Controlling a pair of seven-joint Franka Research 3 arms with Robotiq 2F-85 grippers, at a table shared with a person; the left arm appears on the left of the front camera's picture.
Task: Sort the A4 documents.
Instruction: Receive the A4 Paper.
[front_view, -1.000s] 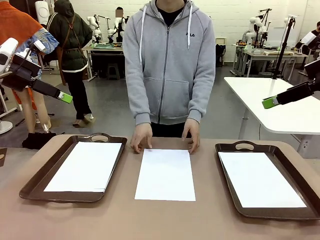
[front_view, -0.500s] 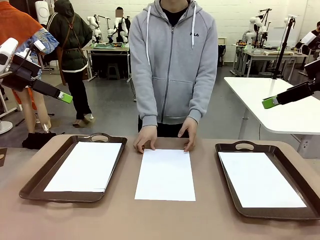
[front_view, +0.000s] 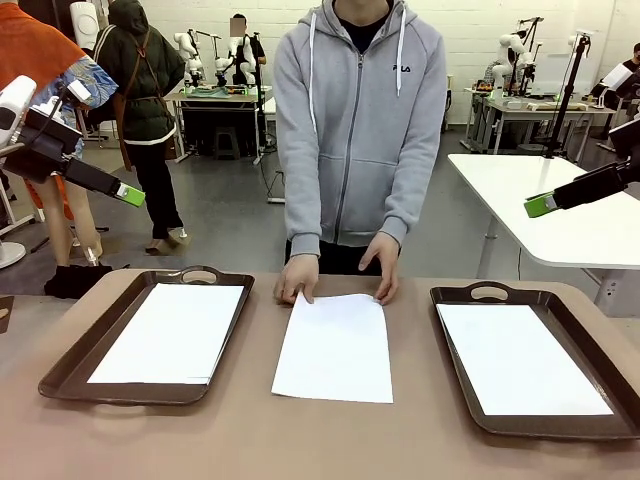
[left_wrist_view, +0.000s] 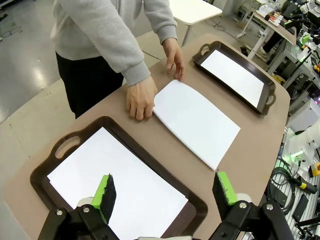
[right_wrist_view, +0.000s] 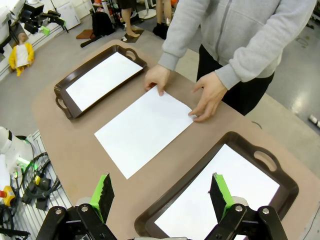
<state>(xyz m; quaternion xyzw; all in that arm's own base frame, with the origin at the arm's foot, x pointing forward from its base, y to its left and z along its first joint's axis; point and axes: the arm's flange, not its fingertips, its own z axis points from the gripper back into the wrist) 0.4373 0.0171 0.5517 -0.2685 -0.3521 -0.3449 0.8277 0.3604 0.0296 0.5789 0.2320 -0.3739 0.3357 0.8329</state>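
Brown and matte, the table top (front_view: 330, 440) fills the lower half of the front view, its corners rounded. Two dark brown trays with raised rims and loop handles lie on it: the left tray (front_view: 75, 365) at lower left, the right tray (front_view: 455, 375) at lower right. Each holds a flat sheet: one white sheet (front_view: 170, 332) in the left tray, another white sheet (front_view: 520, 358) in the right tray. Between the trays, on the bare table, lies the middle sheet (front_view: 333, 347), thin, blank and rectangular, turned slightly askew.

A person in a grey zip hoodie (front_view: 360, 130) stands at the far edge, centre frame. The person's one hand (front_view: 297, 277) and other hand (front_view: 383, 265) grip the far corners of the middle sheet, starting to lift its far edge.

Above the table at mid left, the left gripper (left_wrist_view: 165, 192) hangs with its green-padded fingers spread wide and nothing between them; its wrist view looks down on the left tray. At mid right, the right gripper (right_wrist_view: 162, 195) likewise stands fully spread and empty above the right tray.

Behind, a white table (front_view: 560, 210) stands at right.
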